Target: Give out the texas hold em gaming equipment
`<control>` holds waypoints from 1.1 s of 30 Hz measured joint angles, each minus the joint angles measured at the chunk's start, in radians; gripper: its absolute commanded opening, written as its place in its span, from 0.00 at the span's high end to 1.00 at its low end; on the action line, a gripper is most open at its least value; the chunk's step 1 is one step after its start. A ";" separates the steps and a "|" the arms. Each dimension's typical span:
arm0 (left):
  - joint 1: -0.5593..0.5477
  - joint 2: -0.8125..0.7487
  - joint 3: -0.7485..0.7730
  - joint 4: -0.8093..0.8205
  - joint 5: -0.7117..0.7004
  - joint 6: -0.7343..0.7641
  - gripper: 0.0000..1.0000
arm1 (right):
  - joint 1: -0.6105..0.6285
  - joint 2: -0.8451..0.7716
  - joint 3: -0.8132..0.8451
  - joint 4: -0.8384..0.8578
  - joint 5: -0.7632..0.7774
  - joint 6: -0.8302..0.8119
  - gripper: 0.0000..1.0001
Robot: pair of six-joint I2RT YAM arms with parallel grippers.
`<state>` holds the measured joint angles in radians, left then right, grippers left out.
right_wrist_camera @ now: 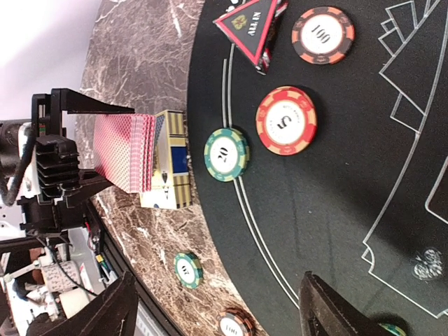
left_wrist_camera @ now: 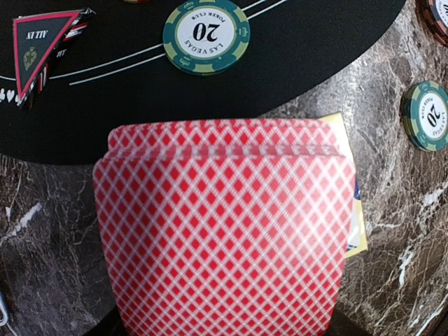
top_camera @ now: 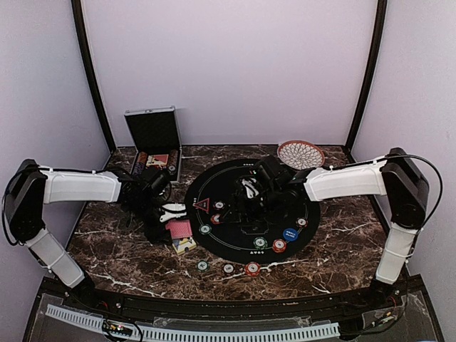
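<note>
Far left at the back: silver case (top_camera: 152, 135), lid up, not part of the job.

Left end effector (right_wrist_camera: 117, 145) is clamped fairly wide on the red-backed cards (left_wrist_camera: 224, 224), a full deck by the look of it. The deck hangs over a yellow card box (right_wrist_camera: 168, 161). The box lies on the marble surface (top_camera: 121, 249), just off the near-left rim of the black mat (top_camera: 235, 246). Can't tell if the deck touches the box or clears it.

Next over, on the mat's left side:
- triangle marker (left_wrist_camera: 45, 45)
- green 20 chip (left_wrist_camera: 206, 35), at the white ring line
- red 5 chip (right_wrist_camera: 285, 120) and a 100 chip (right_wrist_camera: 323, 35), further in

Three more chips (top_camera: 228, 268) sit in a row on the bare surface just off the mat's near edge.

Right end effector (right_wrist_camera: 218, 280) hovers low over the middle of the mat, fingers spread wide, nothing between them.

Right part of the mat: blue chip (top_camera: 290, 234), with green and orange ones near it. Woven dish (top_camera: 301, 154) sits behind the mat, back right.

My read: chips and marker look mostly laid out, and the cards are the step in hand. The deck is gripped, and no dealt cards show anywhere.

Next move probably brings the deck within reach of the open right end effector so it can take cards off the top. That calls for clean separation of single cards. The cards are slick, so several could slide off together. Left grip should stay square.
</note>
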<state>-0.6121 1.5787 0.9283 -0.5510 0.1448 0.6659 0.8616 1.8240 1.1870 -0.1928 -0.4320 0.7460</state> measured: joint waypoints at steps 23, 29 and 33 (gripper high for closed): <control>-0.006 -0.047 0.291 -0.192 0.064 -0.098 0.91 | -0.015 0.146 0.070 0.405 -0.317 0.257 0.20; -0.015 -0.047 0.311 -0.220 0.080 -0.109 0.91 | -0.015 0.159 0.071 0.538 -0.356 0.352 0.20; -0.021 -0.047 0.315 -0.232 0.084 -0.113 0.91 | -0.015 0.169 0.071 0.587 -0.364 0.392 0.20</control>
<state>-0.6327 1.5318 1.2430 -0.7830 0.2283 0.5529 0.8467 1.9930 1.2575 0.3943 -0.7963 1.1381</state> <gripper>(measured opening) 0.668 0.799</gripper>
